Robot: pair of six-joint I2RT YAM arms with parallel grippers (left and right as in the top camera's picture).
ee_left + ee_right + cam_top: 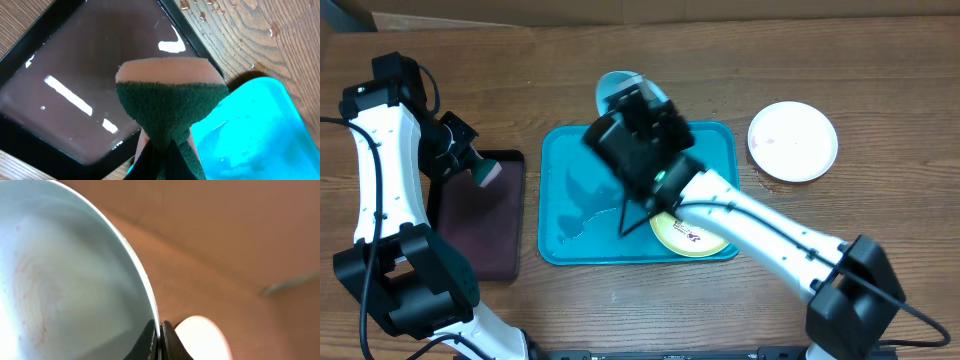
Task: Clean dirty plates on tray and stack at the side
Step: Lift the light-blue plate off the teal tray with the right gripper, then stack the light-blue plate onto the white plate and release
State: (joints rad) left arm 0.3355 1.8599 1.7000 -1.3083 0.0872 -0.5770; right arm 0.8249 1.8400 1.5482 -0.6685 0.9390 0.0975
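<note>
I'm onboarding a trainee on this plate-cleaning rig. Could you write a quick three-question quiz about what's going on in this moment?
1. Which plate is the right gripper holding?
A. white
B. pale blue
C. yellow-green

2. True or false: the white plate lies on the teal tray.

3. Fill in: the left gripper holds a ____ above the dark tray.

Key
1. B. The pale blue plate is pinched at its rim.
2. False. It sits on the table, to one side of the teal tray.
3. sponge
</note>
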